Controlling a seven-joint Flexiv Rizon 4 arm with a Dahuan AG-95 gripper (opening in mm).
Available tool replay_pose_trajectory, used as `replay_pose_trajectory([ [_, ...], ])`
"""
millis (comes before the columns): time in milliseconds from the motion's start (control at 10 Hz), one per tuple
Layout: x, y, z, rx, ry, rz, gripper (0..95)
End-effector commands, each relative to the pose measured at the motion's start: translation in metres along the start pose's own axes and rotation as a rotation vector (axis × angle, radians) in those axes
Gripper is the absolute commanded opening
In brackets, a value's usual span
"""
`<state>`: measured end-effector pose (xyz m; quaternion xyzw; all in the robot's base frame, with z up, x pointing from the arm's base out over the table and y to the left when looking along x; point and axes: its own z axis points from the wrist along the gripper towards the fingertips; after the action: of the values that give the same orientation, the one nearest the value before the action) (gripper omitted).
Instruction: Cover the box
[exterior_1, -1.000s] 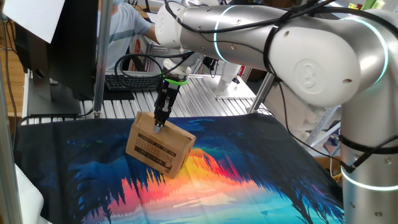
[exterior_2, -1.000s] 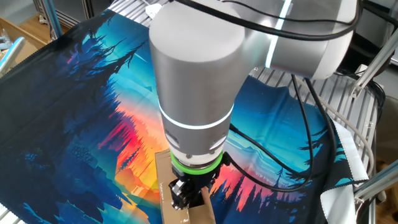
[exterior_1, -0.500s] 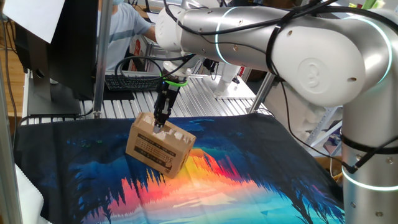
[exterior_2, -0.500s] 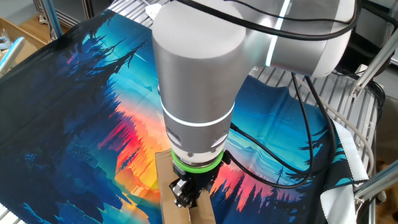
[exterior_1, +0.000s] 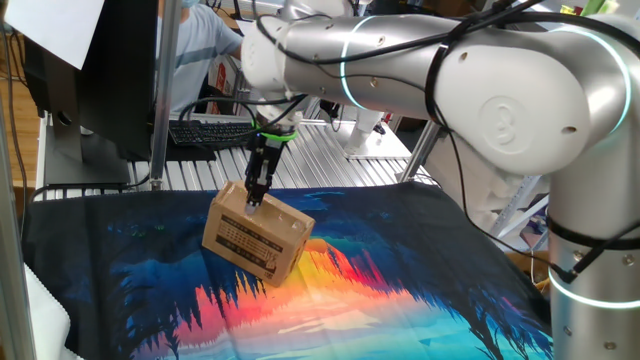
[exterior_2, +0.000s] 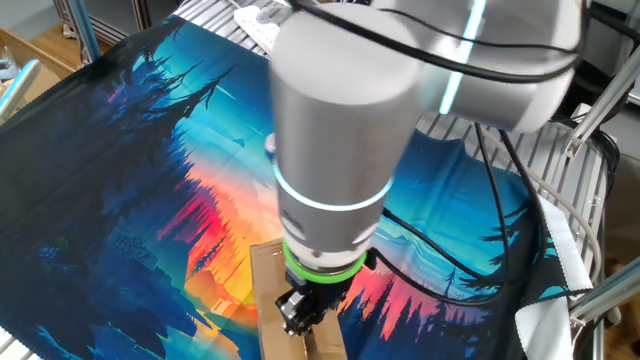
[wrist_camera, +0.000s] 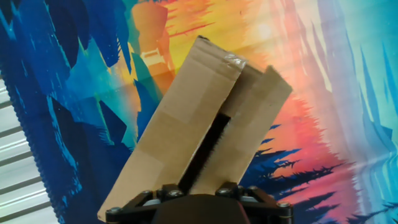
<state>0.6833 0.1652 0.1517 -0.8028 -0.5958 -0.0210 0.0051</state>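
The box (exterior_1: 255, 235) sits tilted on the colourful cloth (exterior_1: 380, 290), its long flaps nearly closed with a dark slit between them. The gripper (exterior_1: 254, 200) points down onto its top; whether it grasps anything cannot be told.

box (exterior_1: 256, 238) alone on cloth (exterior_1: 400, 280), open room all round

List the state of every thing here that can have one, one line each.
box: on the cloth, top flaps folded down, a dark gap left between them.
pincer: pointing down at the box top; partly open.
cloth: spread flat over the table.
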Motion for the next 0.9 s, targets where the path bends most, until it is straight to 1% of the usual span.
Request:
replay_pose_trajectory([
  [100, -0.001, -0.001, 0.0, -0.051, -0.042, -0.02, 57.0],
  [200, -0.001, 0.0, -0.001, -0.052, -0.044, -0.037, 57.0],
  [300, -0.001, 0.0, -0.001, -0.036, -0.016, -0.038, 57.0],
  [400, -0.001, 0.0, -0.001, -0.015, 0.017, -0.029, 57.0],
  [500, -0.001, -0.001, -0.003, 0.013, 0.058, -0.018, 57.0],
  [600, -0.001, -0.002, -0.006, 0.013, 0.062, -0.045, 57.0],
  [700, 0.002, -0.002, -0.011, 0.01, 0.058, -0.08, 57.0],
  [800, 0.008, -0.001, -0.015, 0.008, 0.041, -0.091, 57.0],
  [900, 0.009, -0.001, -0.016, 0.005, 0.036, -0.11, 76.0],
])
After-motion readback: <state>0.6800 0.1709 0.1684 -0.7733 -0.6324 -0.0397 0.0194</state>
